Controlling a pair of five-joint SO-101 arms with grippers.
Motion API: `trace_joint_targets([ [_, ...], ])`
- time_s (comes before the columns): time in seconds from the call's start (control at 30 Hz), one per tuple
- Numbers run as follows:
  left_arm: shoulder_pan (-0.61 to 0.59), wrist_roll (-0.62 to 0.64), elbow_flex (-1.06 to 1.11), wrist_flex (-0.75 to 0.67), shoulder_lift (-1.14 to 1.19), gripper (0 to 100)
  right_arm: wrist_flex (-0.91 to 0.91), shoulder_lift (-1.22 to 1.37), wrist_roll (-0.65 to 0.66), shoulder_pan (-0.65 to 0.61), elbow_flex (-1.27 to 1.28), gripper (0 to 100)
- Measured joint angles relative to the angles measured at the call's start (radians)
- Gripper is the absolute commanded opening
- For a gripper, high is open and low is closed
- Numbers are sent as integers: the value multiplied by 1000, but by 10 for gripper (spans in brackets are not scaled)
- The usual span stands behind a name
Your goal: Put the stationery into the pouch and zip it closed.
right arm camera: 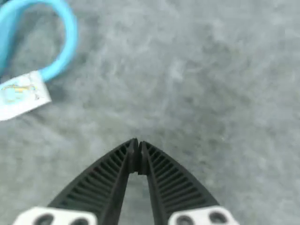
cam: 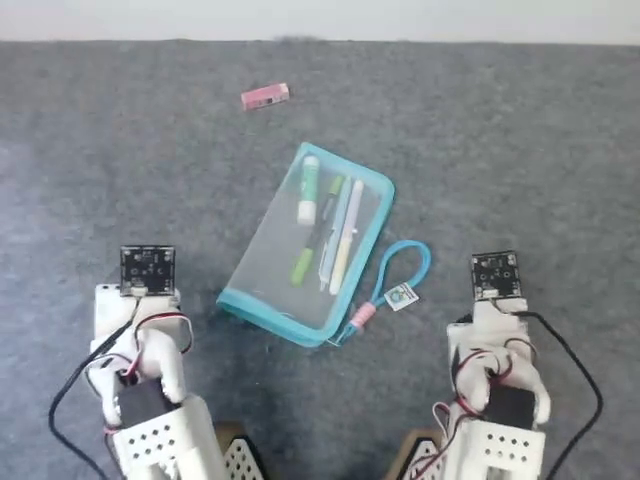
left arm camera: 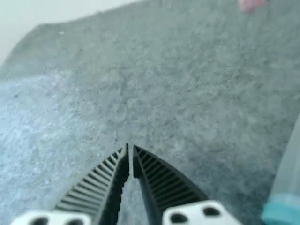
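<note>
Your left gripper is pinched shut and empty. The small pink eraser lies well apart from the clear turquoise-edged pouch holding pens; zipping now would strand it. Your right gripper, also closed and empty, could snag the blue strap loop.

I see 2 arms low in the high view. The left arm sits in the lower left of the frame and the right arm in the lower right, both folded back with their wrists pointing up the frame. On its own wrist view, the left gripper has its 2 ribbed jaws drawn together at the tips. The right gripper matches it, jaws meeting tip to tip.
</note>
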Motion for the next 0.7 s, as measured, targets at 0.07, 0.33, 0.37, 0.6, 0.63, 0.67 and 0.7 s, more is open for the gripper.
trace_joint_targets([
  [0.07, 5, 2, -2, 32, 2, 13, 43, 0, -12, -9, 0, 8],
  [0.33, 11, 2, 0, 358, 0, 13, 103, -29, -21, -17, 0, 8],
  [0.37, 11, 2, 0, 382, -2, 13, 104, -29, -21, -17, 0, 8],
  [0.6, 11, 2, 0, 410, -46, 13, 104, -29, -21, -17, 0, 8],
  [0.63, 11, 2, 0, 410, -46, 13, 104, -29, -21, -17, 0, 8],
  [0.67, 11, 2, 0, 410, -46, 13, 104, -29, -21, -17, 0, 8],
  [0.7, 11, 2, 0, 410, -46, 13, 104, -29, -21, -17, 0, 8],
])
